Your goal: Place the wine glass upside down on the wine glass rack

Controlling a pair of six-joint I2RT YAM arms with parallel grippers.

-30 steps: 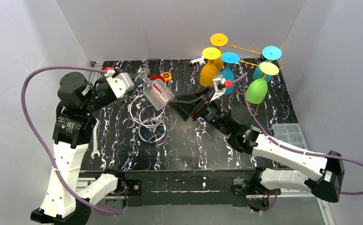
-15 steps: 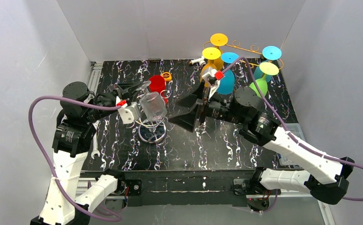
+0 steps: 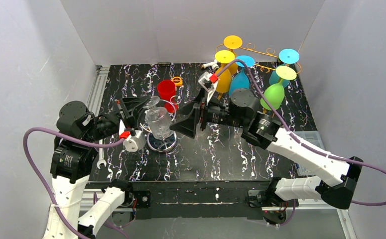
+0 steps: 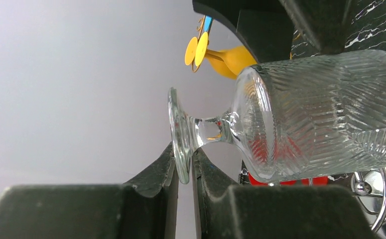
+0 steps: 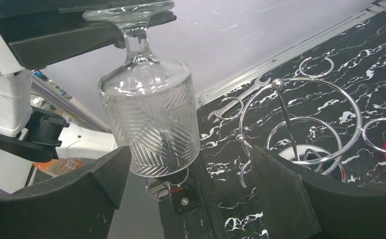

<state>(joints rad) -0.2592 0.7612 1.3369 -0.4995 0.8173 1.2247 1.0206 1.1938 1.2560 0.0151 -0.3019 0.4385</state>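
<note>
Black marbled table (image 3: 220, 154), with a gold stand of coloured plastic wine glasses (image 3: 253, 74) hanging at the far right corner. The right gripper (image 3: 181, 122) is out over the middle with its fingers spread as wide as they go. It's holding nothing, and the glass bowl sits just ahead of the gap without touching as far as I can see. The left gripper (image 4: 184, 157) is pinched tight on the foot of the clear ribbed wine glass (image 3: 158, 122). The glass is foot up and bowl down, a bit tilted, in the air over the left part of the chrome wire wine glass rack (image 3: 163, 144), which stands left of centre. A red cup (image 3: 167, 90) is behind the rack, and a wrench (image 3: 101, 154) lies by the left edge.
</note>
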